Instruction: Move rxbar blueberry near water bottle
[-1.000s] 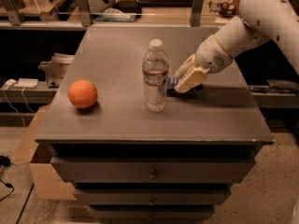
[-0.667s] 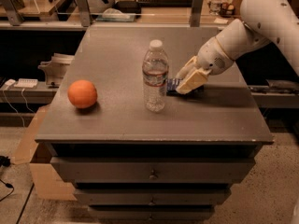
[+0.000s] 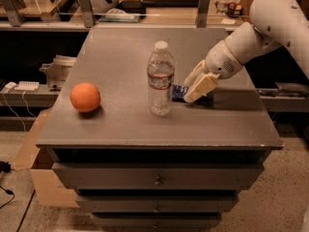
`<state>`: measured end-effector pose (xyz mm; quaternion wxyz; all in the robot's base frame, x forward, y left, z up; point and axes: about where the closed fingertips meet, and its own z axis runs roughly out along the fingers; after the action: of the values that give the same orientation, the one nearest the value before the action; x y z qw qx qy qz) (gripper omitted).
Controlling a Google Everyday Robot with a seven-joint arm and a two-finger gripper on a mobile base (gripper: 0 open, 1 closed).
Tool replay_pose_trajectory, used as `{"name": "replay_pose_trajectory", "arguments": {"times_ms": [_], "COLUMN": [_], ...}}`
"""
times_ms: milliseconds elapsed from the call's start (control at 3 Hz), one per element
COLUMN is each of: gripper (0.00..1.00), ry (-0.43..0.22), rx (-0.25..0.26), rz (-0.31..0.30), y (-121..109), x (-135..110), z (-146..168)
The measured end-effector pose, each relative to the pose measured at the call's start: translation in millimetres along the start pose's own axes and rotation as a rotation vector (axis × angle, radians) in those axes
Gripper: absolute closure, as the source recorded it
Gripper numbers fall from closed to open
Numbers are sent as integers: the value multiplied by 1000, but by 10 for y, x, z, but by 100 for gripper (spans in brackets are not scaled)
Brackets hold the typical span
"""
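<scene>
The water bottle [image 3: 160,79] stands upright near the middle of the grey cabinet top [image 3: 120,124], clear with a white cap. The rxbar blueberry [image 3: 179,92], a dark blue wrapper, lies low on the top just right of the bottle, only its left end showing. My gripper [image 3: 187,92] reaches in from the right on the white arm [image 3: 251,37] and is opening to let go of the bar, its pale fingers [image 3: 202,86] covering the rest of it. The bar's visible end meets the bottle's right edge in view.
An orange ball-like fruit [image 3: 85,97] sits on the left part of the top. Drawers [image 3: 157,180] run below the front edge. Shelves with clutter [image 3: 120,13] stand behind. A cardboard box [image 3: 41,178] sits on the floor at the left.
</scene>
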<state>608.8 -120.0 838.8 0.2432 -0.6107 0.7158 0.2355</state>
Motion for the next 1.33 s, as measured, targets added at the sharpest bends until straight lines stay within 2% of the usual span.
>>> {"name": "replay_pose_trajectory", "arguments": {"times_ms": [333, 667, 1333], "gripper": [0, 0, 0], "ry": [2, 6, 44], "rx": [-4, -4, 156], "rz": [1, -1, 14], "y": [-1, -4, -84], "x": [13, 20, 271], "z": [-6, -20, -591]}}
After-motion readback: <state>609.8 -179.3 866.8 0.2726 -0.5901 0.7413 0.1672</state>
